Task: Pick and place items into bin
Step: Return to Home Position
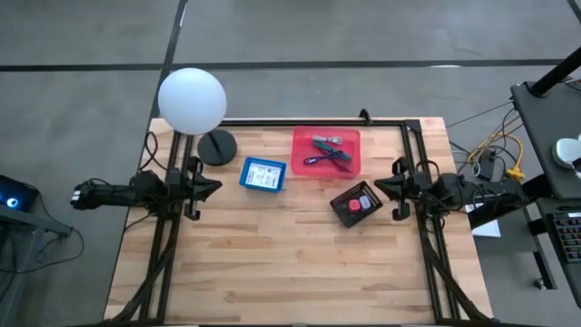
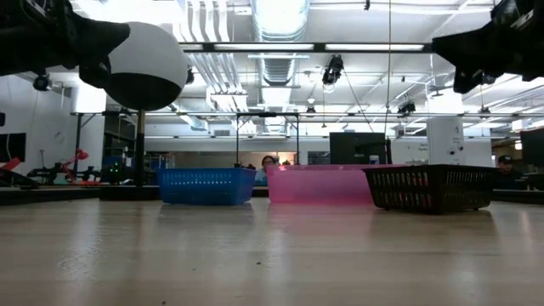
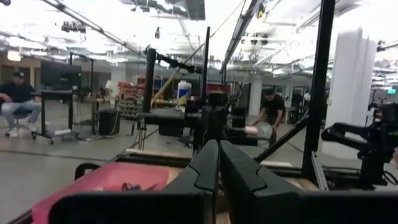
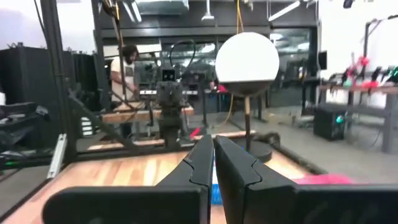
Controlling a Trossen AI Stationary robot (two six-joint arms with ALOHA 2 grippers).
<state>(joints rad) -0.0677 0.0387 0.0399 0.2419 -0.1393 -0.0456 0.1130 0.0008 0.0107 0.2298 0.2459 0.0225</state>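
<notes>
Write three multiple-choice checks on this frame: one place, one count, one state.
1. Where is the pink plastic bin? A) between the blue mesh basket and the black mesh basket B) left of both C) right of both
2. How many containers stand on the wooden table? A) two B) three C) five
3. Left tool and right tool are: A) wide open B) shut on an item C) shut, empty
Answers: 1A, middle of the row in the low view; 2B, pink, blue, black; 3C, wrist views show fingers together, nothing between.
</notes>
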